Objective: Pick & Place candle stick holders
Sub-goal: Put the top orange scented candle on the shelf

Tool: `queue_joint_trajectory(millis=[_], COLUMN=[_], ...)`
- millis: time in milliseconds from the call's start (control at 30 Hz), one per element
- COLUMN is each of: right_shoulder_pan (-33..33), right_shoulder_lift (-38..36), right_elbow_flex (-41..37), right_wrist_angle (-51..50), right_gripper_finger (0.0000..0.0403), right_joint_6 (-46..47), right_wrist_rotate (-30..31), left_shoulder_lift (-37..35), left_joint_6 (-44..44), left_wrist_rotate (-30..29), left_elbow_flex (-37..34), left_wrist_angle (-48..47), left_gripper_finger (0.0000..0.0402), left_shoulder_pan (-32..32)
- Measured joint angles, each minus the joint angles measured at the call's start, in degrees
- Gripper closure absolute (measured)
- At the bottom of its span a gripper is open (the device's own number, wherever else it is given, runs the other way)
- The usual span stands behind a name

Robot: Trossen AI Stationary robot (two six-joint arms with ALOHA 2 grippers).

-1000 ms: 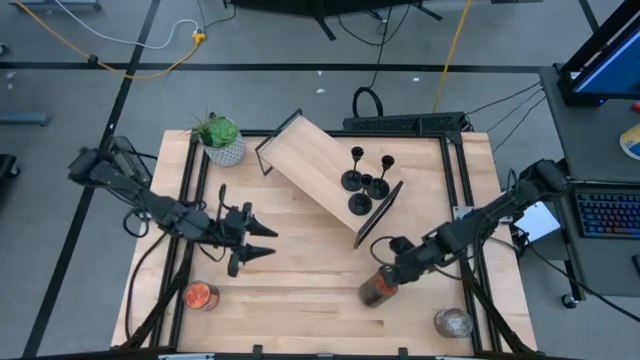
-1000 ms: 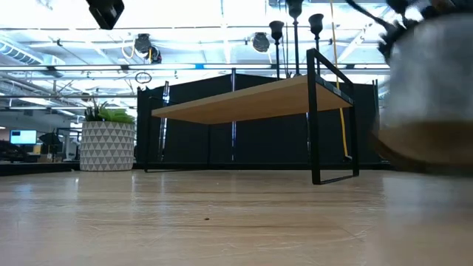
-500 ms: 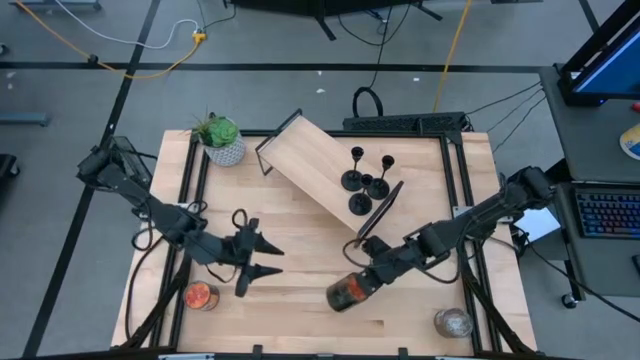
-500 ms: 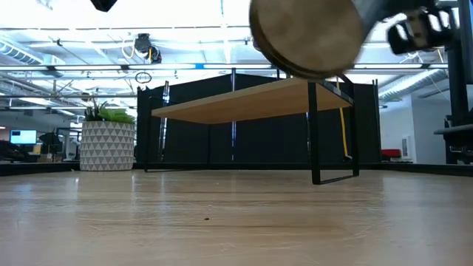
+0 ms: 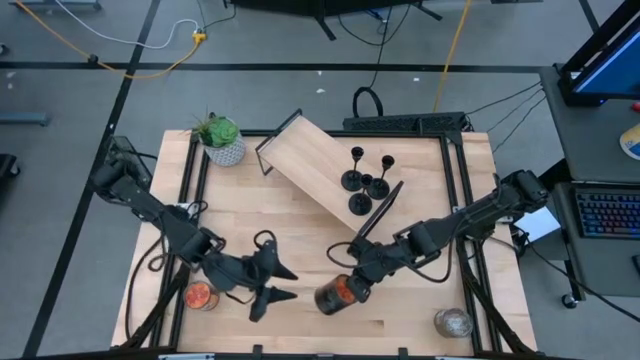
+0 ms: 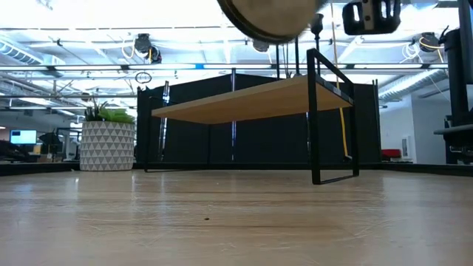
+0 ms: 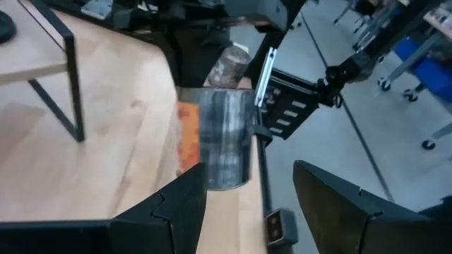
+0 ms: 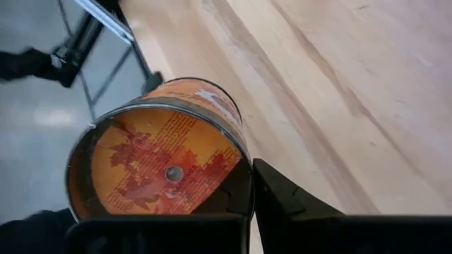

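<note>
Wooden planks form the surface [image 5: 300,225], where a small raised shelf [image 5: 310,165] carries the candle stick holders [image 5: 366,180] clustered at its right end. The right tool [image 5: 352,283] is clamped on an orange candle jar [image 5: 333,296], held tilted above the near middle. Just beside it, the left tool [image 5: 283,284] hangs with fingers apart. Another orange jar [image 5: 200,296] and a potted plant [image 5: 221,138] stand at left.

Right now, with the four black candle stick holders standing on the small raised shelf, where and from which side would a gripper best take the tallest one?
Judging by the high view, grip the thin stem of the tallest holder, below its cup. It stands upright at the cluster's edge toward the plant, with bare shelf beside it, so come from that side; the other holders crowd the opposite side.
</note>
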Motion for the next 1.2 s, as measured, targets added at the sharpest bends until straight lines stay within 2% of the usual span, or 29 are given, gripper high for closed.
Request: queue_joint_trajectory(millis=[133, 300, 533, 700, 933, 1100, 1200], right_shoulder_pan=[0.9, 1.6, 2.0, 2.0, 2.0, 2.1, 2.4], right_shoulder_lift=[0.1, 0.0, 0.0, 0.0, 0.0, 0.0, 0.0], right_elbow_flex=[0.0, 0.0, 0.0, -0.1, -0.1, -0.1, -0.1], right_wrist_angle=[0.5, 0.1, 0.4, 1.0, 2.3, 2.1, 2.1], right_gripper_finger=[0.0403, 0.0403, 0.0403, 0.0403, 0.0403, 0.0403, 0.0403], right_joint_6=[-2.5, -5.6, -8.8, -9.9, -10.6, -10.7, -10.7], right_wrist_rotate=[0.0, -0.1, 0.1, 0.0, -0.2, -0.6, -0.5], left_shoulder_lift=[4.4, 9.3, 12.7, 14.6, 17.5, 19.0, 19.3], left_joint_6=[-3.5, -3.7, -7.8, -9.1, -7.3, -7.4, -7.5], left_wrist_rotate=[0.2, 4.3, 6.1, 6.7, 14.0, 22.1, 24.2], left_elbow_flex=[4.2, 8.1, 9.2, 9.3, 9.3, 9.3, 9.3], left_wrist_angle=[0.3, 0.1, 2.2, 5.4, 11.3, 12.9, 12.8], left_gripper_finger=[0.0186, 0.0185, 0.0172, 0.0112, 0.001, 0.003, 0.0041], left_shoulder_pan=[0.7, 1.7, 1.9, 2.0, 3.9, 5.9, 6.7])
